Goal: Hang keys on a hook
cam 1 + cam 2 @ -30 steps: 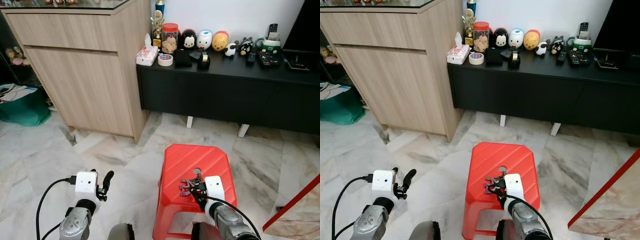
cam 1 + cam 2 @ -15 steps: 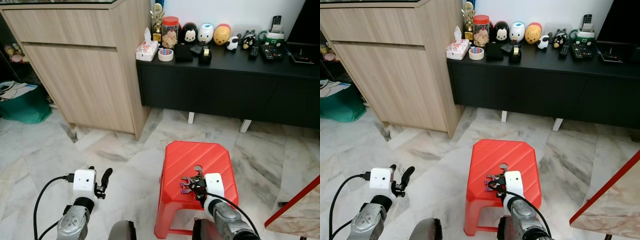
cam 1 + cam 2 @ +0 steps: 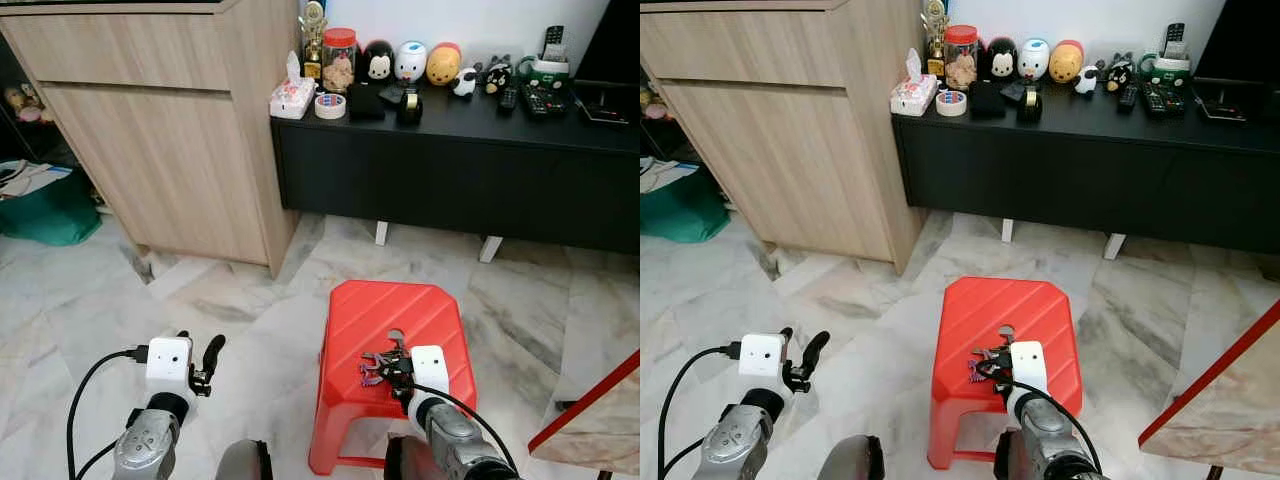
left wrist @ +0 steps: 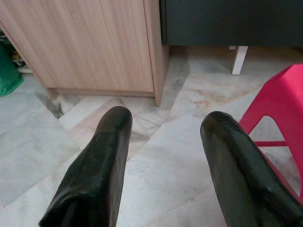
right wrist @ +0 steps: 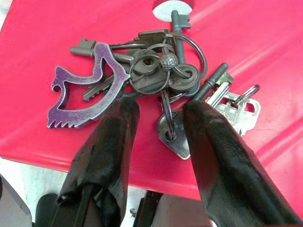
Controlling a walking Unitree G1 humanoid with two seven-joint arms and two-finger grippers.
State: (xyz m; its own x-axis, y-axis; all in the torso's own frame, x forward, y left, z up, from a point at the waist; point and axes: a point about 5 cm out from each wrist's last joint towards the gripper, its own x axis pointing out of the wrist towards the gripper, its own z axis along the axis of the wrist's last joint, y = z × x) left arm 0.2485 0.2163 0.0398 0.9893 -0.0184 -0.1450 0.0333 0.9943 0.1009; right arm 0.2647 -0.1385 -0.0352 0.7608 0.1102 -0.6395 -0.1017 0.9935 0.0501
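Observation:
A bunch of keys on metal rings, with a purple bird-shaped fob, lies on the top of a red plastic stool, near its front edge. My right gripper is low over the stool with its fingers apart. The fingertips straddle the near side of the bunch, and one key head lies between them. In the left eye view the keys sit just left of that right gripper. My left gripper stands open above the marble floor, left of the stool, holding nothing.
A tall wooden cabinet stands at the back left. Beside it is a low black sideboard carrying figurines, a jar, tape and remotes. A green bag sits far left. A red-edged marble slab juts in at the right.
The head camera has shifted a little, so the whole scene sits slightly higher. The right gripper stays over the keys and the left arm holds still.

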